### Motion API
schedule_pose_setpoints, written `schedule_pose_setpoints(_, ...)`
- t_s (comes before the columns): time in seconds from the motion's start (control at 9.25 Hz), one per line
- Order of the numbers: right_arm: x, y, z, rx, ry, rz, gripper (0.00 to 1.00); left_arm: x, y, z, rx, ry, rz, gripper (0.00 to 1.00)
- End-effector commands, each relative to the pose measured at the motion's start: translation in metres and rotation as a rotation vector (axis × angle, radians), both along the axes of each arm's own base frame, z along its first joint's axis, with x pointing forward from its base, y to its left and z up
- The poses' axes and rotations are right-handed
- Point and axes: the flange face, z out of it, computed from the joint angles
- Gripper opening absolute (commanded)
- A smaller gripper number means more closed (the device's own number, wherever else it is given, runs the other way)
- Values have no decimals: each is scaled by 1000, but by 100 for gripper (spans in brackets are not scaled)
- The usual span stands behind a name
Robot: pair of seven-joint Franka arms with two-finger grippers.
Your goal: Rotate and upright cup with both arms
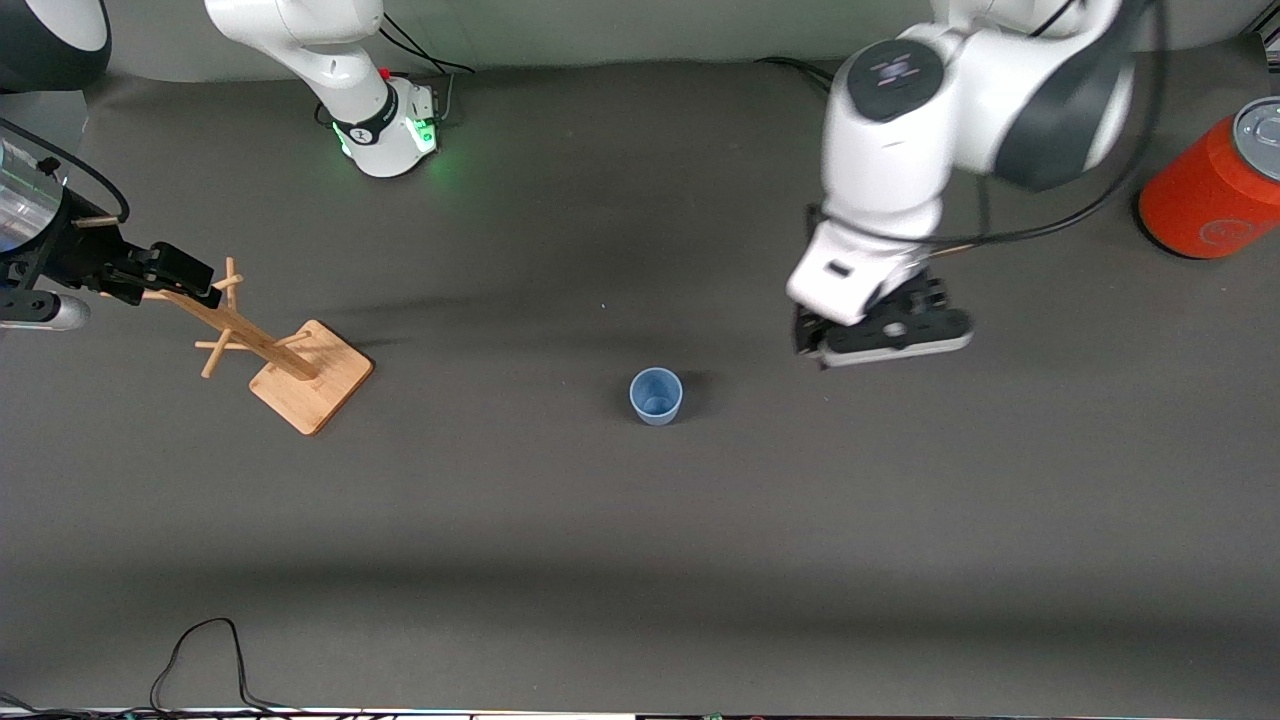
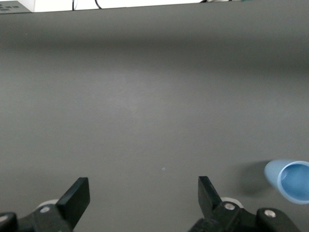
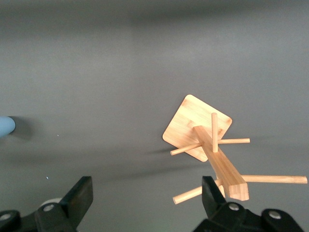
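Note:
The small light-blue cup (image 1: 656,396) stands upright on the dark table mat near the middle, its open mouth up. It also shows in the left wrist view (image 2: 289,180) and at the edge of the right wrist view (image 3: 5,126). My left gripper (image 1: 882,338) is open and empty, above the mat beside the cup, toward the left arm's end. Its fingers (image 2: 77,195) frame bare mat. My right gripper (image 1: 185,275) is open and empty, over the top of the wooden rack, toward the right arm's end of the table.
A wooden peg rack (image 1: 285,355) stands on a square base toward the right arm's end and shows in the right wrist view (image 3: 203,133). A big orange-red can (image 1: 1215,185) with a grey lid is at the left arm's end. A black cable (image 1: 200,650) lies near the front edge.

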Motion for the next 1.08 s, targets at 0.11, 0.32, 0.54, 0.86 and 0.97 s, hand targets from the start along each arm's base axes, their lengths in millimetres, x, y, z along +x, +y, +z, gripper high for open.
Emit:
schedule_pose_setpoints(0.11, 3, 0, 7, 17, 4, -50, 100, -4, 124, 27, -60, 124, -101, 100)
schedule_pose_setpoints(0.32, -1, 2, 5, 14, 38, -94, 100, 0, 208, 37, -64, 173, -110, 100)
schedule_pose_setpoints(0.54, -1, 0, 3, 13, 45, -82, 100, 5, 253, 50, -70, 179, -58, 100)
schedule_pose_setpoints(0.86, 0, 0, 2, 13, 45, -81, 100, 11, 265, 63, -62, 183, -18, 100)
schedule_pose_setpoints(0.97, 0, 0, 1, 11, 46, -80, 100, 12, 262, 64, -59, 180, -19, 100)
